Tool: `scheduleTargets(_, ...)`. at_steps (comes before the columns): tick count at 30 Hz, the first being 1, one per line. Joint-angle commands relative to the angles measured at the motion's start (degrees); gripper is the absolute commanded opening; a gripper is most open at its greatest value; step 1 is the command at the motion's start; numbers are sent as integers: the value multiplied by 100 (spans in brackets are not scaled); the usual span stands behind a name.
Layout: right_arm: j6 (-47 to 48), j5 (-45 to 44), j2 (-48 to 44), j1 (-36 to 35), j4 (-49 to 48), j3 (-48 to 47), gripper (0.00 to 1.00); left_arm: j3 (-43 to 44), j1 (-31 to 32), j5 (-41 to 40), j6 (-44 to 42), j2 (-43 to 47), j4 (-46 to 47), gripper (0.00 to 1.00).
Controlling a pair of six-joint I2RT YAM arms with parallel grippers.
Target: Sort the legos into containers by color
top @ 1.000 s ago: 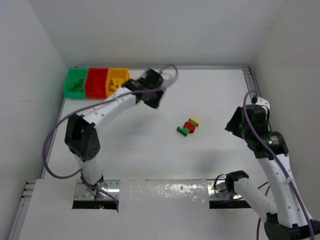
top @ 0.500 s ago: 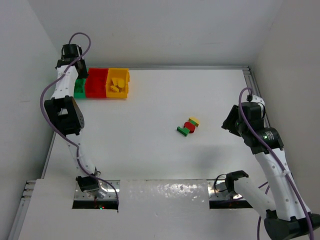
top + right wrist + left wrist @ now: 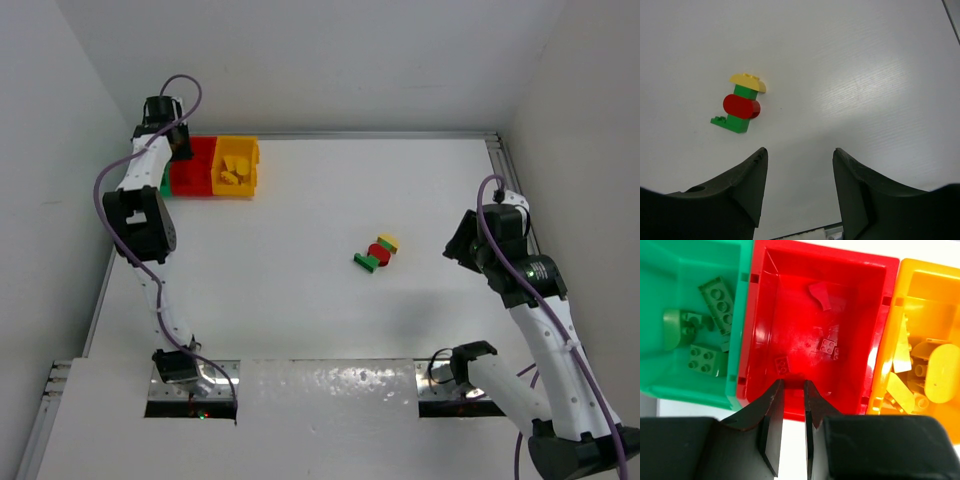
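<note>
Right gripper (image 3: 799, 155) is held over the table (image 3: 865, 75), fingers spread, nothing between them. Just ahead, a joined lego stack (image 3: 742, 104) of yellow, green and red is seen lying unsorted. Far left, left gripper (image 3: 792, 390) is hung over the red bin (image 3: 760, 315), fingers nearly pressed together, holding a small red brick. Risk: the stack gets lifted whole and mixed colours are dropped into one bin.

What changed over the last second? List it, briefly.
The left gripper swung left from beside the yellow bin, out towards the green bin, and now hangs nearly shut on a small red brick over the red bin. The right gripper shifted slightly and is open. Those bins and the stacked legos mid-table stayed put.
</note>
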State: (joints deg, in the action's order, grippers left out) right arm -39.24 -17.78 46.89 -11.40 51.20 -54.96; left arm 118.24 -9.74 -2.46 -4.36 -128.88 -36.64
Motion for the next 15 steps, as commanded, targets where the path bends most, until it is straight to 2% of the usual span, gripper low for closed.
scheduleTargets(1,4,-50,39,-29,-57,-129,54,182,-2,97,-109,-146,228,11)
scheduleTargets(7,40,-76,48,-20,-14,-164,54,182,-2,27,-188,-129,298,42)
scheduleTargets(15,13,-76,-14,-29,4,-129,54,200,7,219,-258,-102,333,45)
